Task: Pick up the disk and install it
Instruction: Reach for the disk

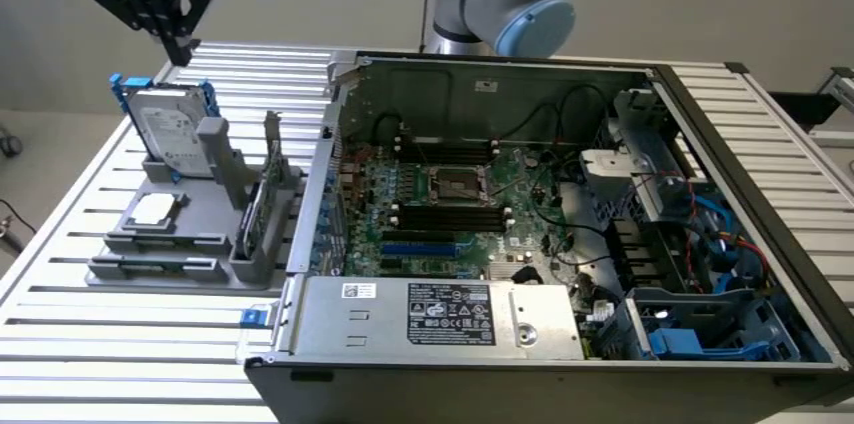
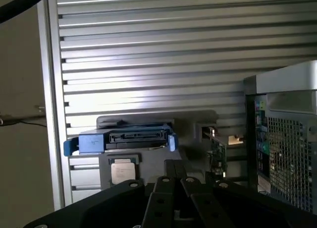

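Note:
The disk [image 1: 174, 129] stands upright on its edge in a grey holder [image 1: 160, 266] at the exterior view's left, its white label facing forward and its blue carrier around it. My gripper [image 1: 178, 52] hangs in the air above and slightly behind it, apart from it, fingers shut with nothing between them. In the wrist view the disk [image 2: 124, 139] appears edge-on, connector side up, beyond my gripper [image 2: 174, 166].
The open computer case [image 1: 534, 214] lies to the exterior view's right, with its motherboard, a silver power-supply box [image 1: 427, 312] and a blue drive bay [image 1: 681, 339]. The holder also carries a small square chip [image 1: 154, 209] and an upright card [image 1: 274, 194]. All rest on a slatted metal table [image 1: 80, 344].

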`<state>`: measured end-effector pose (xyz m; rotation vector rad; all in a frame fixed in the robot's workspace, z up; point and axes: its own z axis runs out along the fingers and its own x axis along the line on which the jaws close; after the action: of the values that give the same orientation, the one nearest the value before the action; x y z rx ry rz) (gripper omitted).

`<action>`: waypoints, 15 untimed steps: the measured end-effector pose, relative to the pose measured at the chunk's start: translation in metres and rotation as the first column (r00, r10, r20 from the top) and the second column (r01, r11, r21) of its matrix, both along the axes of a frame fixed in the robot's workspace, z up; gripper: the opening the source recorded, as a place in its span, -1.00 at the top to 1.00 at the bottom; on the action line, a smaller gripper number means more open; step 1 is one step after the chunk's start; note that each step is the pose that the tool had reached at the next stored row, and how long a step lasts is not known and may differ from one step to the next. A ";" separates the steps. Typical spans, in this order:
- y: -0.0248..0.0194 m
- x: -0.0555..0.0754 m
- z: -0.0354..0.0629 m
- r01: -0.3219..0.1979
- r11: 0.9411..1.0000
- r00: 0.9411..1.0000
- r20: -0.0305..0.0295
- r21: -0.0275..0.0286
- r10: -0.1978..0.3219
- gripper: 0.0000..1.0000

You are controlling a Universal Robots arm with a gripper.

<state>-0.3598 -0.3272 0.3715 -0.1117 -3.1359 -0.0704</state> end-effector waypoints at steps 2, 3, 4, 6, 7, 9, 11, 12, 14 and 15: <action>0.0023 -0.009 -0.0007 0.000 1.000 1.000 -0.002 0.000 0.000 0.79; 0.0034 -0.014 -0.0010 0.000 1.000 1.000 -0.002 -0.001 0.000 0.79; 0.0045 -0.018 -0.0013 0.000 1.000 1.000 -0.003 -0.001 0.000 0.79; 0.0067 -0.027 -0.0020 0.000 1.000 1.000 -0.005 -0.001 0.000 0.79; 0.0079 -0.032 -0.0023 0.000 1.000 1.000 -0.006 -0.001 0.000 0.79; 0.0101 -0.041 -0.0030 0.000 1.000 1.000 -0.008 -0.001 0.000 0.79; 0.0122 -0.050 -0.0034 0.000 1.000 1.000 -0.011 -0.002 0.000 0.79; 0.0124 -0.052 -0.0035 0.000 1.000 1.000 -0.015 -0.002 0.000 0.79; 0.0124 -0.052 -0.0035 0.000 1.000 1.000 -0.015 -0.002 0.000 0.79; 0.0124 -0.052 -0.0035 0.000 1.000 1.000 -0.015 -0.002 0.000 0.79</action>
<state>-0.4122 -0.3148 0.3680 -0.1118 -3.1208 -0.0667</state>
